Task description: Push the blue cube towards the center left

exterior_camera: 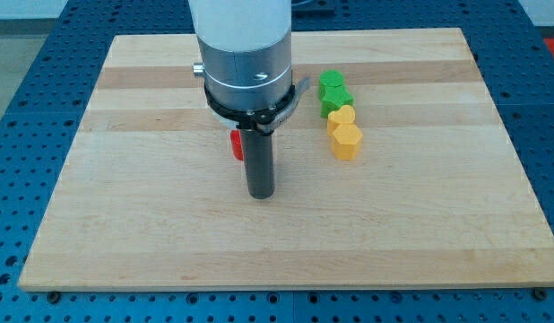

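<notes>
No blue cube shows in the camera view; it may be hidden behind the arm. My tip point(261, 192) rests on the wooden board point(125, 224) near the middle. A red block point(236, 144) peeks out at the rod's left side, mostly hidden, shape unclear. A green block point(333, 93) lies to the upper right of the tip, and a yellow block point(344, 133) sits just below the green one, touching it.
The arm's large silver and white body point(246, 54) covers the board's upper middle. The board lies on a blue perforated table point(26, 90).
</notes>
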You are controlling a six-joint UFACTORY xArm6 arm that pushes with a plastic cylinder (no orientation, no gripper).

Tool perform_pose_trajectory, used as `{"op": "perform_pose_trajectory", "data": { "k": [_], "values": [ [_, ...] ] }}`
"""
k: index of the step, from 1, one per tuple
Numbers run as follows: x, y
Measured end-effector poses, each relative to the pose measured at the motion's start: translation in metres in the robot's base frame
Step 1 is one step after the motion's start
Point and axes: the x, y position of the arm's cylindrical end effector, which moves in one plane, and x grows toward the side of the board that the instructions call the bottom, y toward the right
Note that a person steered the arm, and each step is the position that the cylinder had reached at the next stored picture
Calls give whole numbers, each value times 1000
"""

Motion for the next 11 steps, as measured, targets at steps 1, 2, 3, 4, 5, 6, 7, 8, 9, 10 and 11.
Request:
{"op": "perform_pose_trajectory", "data": {
  "k": [1,2,3,4,5,6,7,8,9,10,11],
  "values": [
    [0,1],
    [0,7],
    [-1,36],
    [-7,46],
    [-17,46],
    [-23,25],
    [-23,-10],
    [-23,-40],
    [-30,-63],
    [-36,-91],
    [-46,-122]
  ]
}}
